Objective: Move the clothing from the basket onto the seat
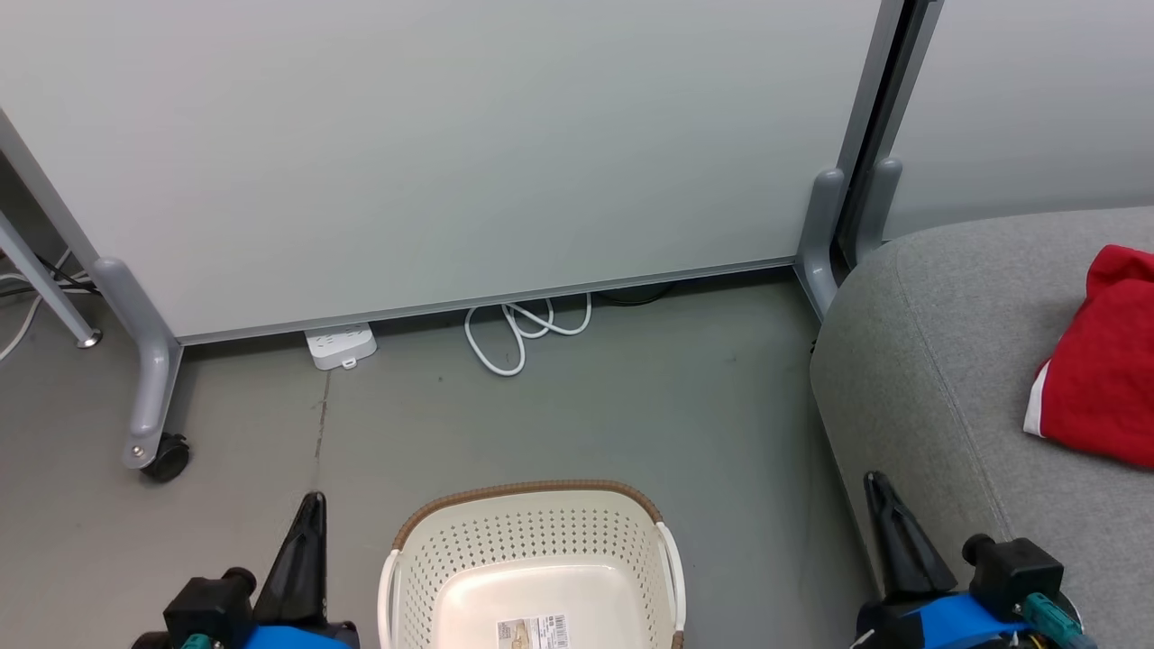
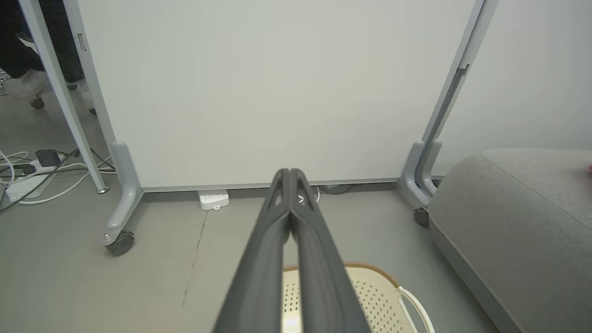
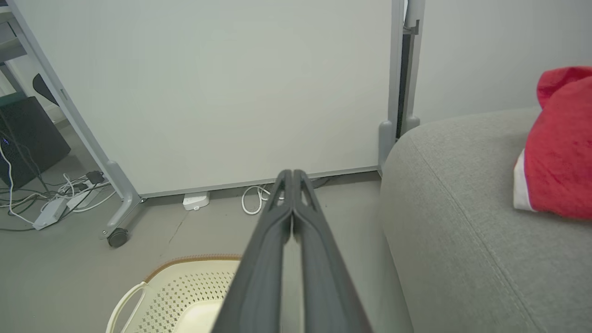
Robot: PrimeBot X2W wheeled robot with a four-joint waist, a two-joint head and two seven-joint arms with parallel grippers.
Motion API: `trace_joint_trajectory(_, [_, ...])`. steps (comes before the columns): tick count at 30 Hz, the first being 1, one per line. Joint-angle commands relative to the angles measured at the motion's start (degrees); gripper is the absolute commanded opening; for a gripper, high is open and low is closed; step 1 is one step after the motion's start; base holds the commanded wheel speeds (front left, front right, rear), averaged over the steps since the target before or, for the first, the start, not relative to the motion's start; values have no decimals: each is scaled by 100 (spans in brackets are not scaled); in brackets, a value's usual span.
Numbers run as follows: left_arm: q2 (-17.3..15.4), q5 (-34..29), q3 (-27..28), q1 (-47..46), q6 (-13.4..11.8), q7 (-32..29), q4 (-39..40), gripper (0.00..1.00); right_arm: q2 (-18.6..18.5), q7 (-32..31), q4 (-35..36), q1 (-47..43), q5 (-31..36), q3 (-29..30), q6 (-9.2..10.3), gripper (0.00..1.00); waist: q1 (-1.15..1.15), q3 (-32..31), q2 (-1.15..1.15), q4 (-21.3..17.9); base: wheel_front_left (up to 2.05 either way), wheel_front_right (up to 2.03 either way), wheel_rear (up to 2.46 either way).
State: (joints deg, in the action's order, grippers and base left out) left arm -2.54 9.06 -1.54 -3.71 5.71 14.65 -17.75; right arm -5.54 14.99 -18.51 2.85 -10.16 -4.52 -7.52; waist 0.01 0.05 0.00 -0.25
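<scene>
Clothing [image 1: 1095, 361] lies on the seat [image 1: 920, 361], well apart from the basket [image 1: 532, 541].
Left end effector [image 1: 313, 503] and right end effector [image 1: 873, 479] are pressed together, empty; we judge the fabric soft, light, best pinched at a raised fold.

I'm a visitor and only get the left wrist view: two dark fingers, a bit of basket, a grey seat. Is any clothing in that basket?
Observer: The basket's floor, as far as the head view reaches, holds just a label.
Operator: Then where is the clothing?
Observer: Red clothing with white trim lies on the seat, towards the robot's right.
Operator: And the other arm?
Observer: The right end effector is shut on nothing, near the seat's front edge.
</scene>
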Motion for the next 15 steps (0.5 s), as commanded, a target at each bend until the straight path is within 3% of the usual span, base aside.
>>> trace_joint_trajectory(1, [-10,175,58,-73,4,-73,18,0,5,-45,51,37,-188,29,0,0,0,0,0,0,0,0,0])
trace_joint_trajectory(15, [-16,1711,190,-100,39,-450,106,0,55,-444,136,101,-1696,235,1,0,0,1,0,3,0,0,0])
